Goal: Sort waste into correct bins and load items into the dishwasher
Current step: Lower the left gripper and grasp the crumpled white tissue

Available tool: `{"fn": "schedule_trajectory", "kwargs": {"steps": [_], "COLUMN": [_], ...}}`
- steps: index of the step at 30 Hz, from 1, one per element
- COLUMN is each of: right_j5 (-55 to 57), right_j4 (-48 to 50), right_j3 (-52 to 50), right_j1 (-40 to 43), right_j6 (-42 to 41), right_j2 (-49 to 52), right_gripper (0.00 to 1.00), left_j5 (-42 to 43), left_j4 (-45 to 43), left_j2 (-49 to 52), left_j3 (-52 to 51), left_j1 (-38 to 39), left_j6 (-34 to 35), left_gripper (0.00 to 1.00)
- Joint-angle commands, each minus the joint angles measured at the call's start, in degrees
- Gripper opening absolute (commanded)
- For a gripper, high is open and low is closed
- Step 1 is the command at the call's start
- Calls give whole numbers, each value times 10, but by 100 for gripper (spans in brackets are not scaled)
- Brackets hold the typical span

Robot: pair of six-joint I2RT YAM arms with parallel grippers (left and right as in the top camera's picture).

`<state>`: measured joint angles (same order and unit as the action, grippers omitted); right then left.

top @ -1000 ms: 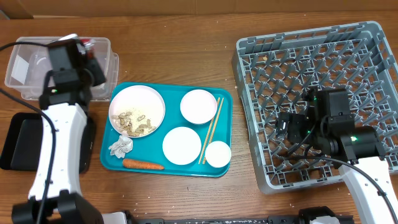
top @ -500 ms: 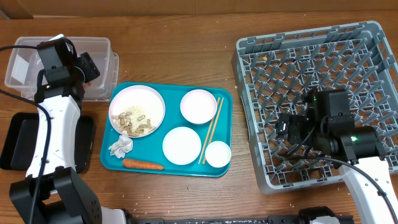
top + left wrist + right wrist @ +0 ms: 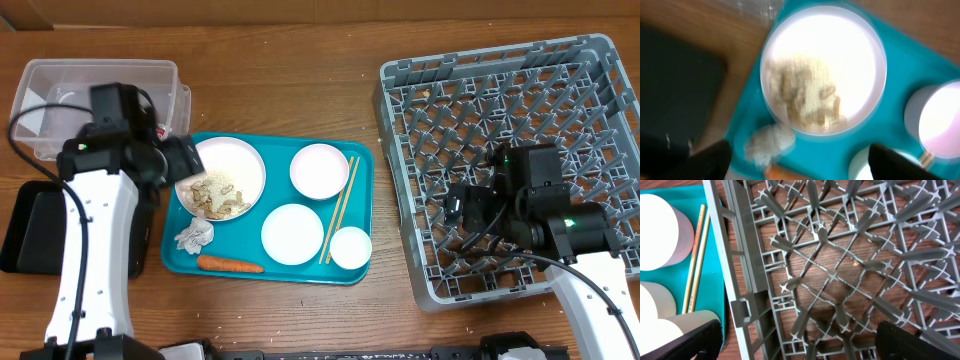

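The large plate (image 3: 220, 178) of beige food scraps (image 3: 807, 100) lies at the left of the teal tray (image 3: 270, 272). A crumpled tissue (image 3: 769, 142) and a carrot (image 3: 230, 265) lie in front of it. Two bowls (image 3: 319, 170) (image 3: 292, 234), a small cup (image 3: 351, 248) and the chopsticks (image 3: 340, 208) fill the tray's right half. My left gripper (image 3: 800, 167) hovers open and empty over the plate's left edge. My right gripper (image 3: 800, 347) hangs open and empty over the dish rack's (image 3: 520, 90) lattice floor.
The clear tub (image 3: 60, 95) stands at the back left, and the black tray (image 3: 25, 225) lies in front of it, beside my left arm. The rack's left wall (image 3: 735, 265) stands between my right gripper and the teal tray.
My left gripper was shut over the clear tub; it has opened and swung forward and right to the plate at the teal tray's left edge. The right arm has not moved.
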<state>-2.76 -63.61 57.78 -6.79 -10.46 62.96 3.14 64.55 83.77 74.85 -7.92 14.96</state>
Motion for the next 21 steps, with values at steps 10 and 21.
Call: {"fn": "schedule_trajectory", "kwargs": {"steps": [10, 21], "right_j5": [-3, -3], "right_j4": [0, 0], "right_j3": [20, 20], "right_j1": [1, 1], "right_j6": [2, 2], "right_j2": [-1, -1], "right_gripper": [100, 100], "left_j5": [-22, -82], "left_j4": [-11, -113], "left_j2": [2, 17], "left_j3": [-124, -228], "left_j1": [16, 16], "left_j6": [50, 61], "left_gripper": [89, 77]}}
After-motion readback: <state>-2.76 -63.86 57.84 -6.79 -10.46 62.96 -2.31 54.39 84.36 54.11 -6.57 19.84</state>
